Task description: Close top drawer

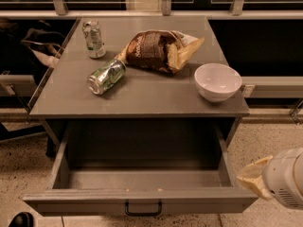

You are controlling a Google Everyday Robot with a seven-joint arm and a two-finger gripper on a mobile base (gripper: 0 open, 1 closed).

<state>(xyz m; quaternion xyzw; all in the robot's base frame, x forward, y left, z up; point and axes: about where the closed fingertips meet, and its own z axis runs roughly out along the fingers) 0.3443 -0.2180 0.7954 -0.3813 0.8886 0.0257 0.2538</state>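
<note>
The top drawer (142, 203) is a wide, deep grey wooden drawer, pulled far out of the cabinet toward me. Its inside looks empty. Its long flat front panel carries a small black loop handle (143, 209) at the centre, near the bottom edge of the view. My gripper (253, 178) shows at the lower right as a white arm end with tan fingers. It sits just off the drawer's right front corner, at about the height of the front panel, and holds nothing that I can see.
On the grey cabinet top (142, 103) stand an upright can (93, 39), a can on its side (106, 76), a brown snack bag (161, 50) and a white bowl (218, 81). Speckled floor lies either side. A rail and dark windows run behind.
</note>
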